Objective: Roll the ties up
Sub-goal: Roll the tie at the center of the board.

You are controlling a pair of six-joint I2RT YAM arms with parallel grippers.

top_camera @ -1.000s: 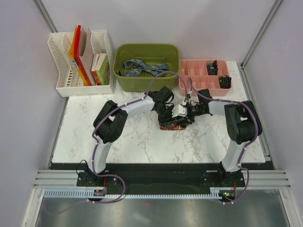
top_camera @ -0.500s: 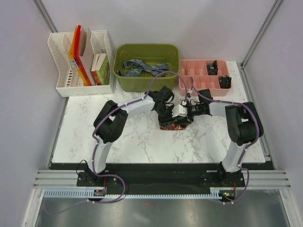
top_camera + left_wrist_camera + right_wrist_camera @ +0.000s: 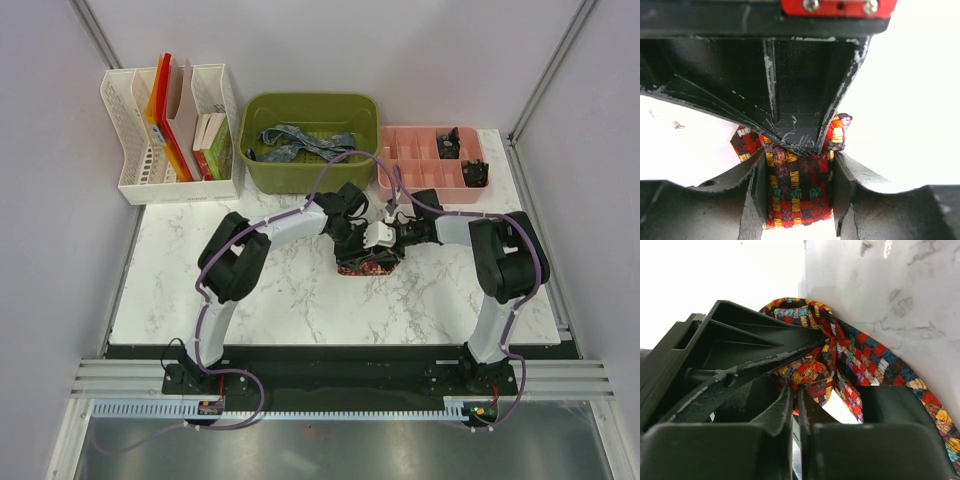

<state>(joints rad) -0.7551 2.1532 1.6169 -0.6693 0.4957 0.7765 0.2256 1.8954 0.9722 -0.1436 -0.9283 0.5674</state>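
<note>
on the marble table [image 3: 290, 295], about midway back, the two grippers met nose to nose over the red tie [image 3: 799, 200], which lay bunched in a small partial roll under them. the left gripper [image 3: 797, 172] had its fingers [image 3: 756, 187] on either side of the roll and touching it, so we judged it to be clamped on the bundle. the right gripper [image 3: 796, 396] had its jaws drawn nearly together, with a fold of the red tie at their tips. we took that as a pinch on the fabric, though we could not tell how much cloth lay between them. in the right wrist view a loose length of the tie trailed away across the marble.

we judged the tie light, soft and limp, with a smooth weave likely to slip, so the coil would spring open if either hold eased. it seemed best to hold the roll by its flat sides and feed the loose tail in under light tension, not to grab the tail alone.

further back, the blue-grey tie [image 3: 300, 142] lay unrolled in the green bin [image 3: 310, 99]. a pink tray [image 3: 388, 172] stood to the right of the bin and a white file rack [image 3: 130, 135] to its left.
</note>
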